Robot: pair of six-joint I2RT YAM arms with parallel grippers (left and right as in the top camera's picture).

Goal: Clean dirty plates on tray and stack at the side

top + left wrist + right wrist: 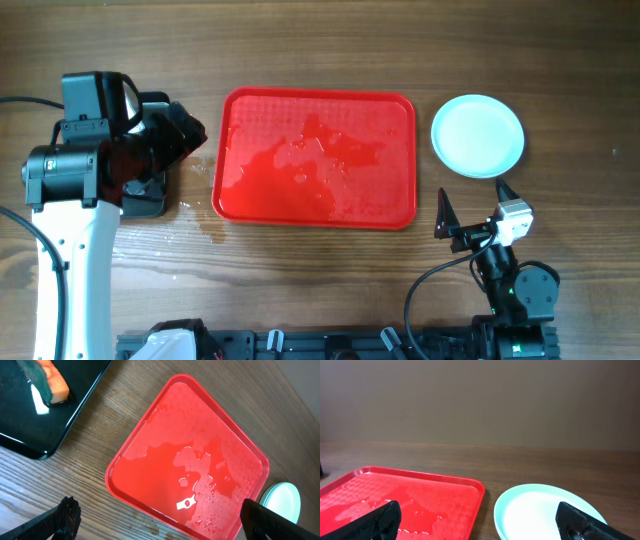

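**A:** Plates (478,135), overhead view: one pale stack on the table (300,30), just right of the red tray (250,110). The tray holds only a film of water (300,160). How many in the stack?

**B:** Cannot tell from above. The top face shows no orange.

**A:** Left wrist view: left gripper (160,517) has its jaws wide and holds nothing. The sponge (50,382) lies in the black tray (20,430).

**B:** Right wrist view: right gripper (479,515) is also spread wide and empty. It sits well above the table and faces the stack.

**A:** Judgement: cleaning looks finished. For any retreat, lift first and then draw back, so no finger clips the stack's rim. Keep the jaws apart.
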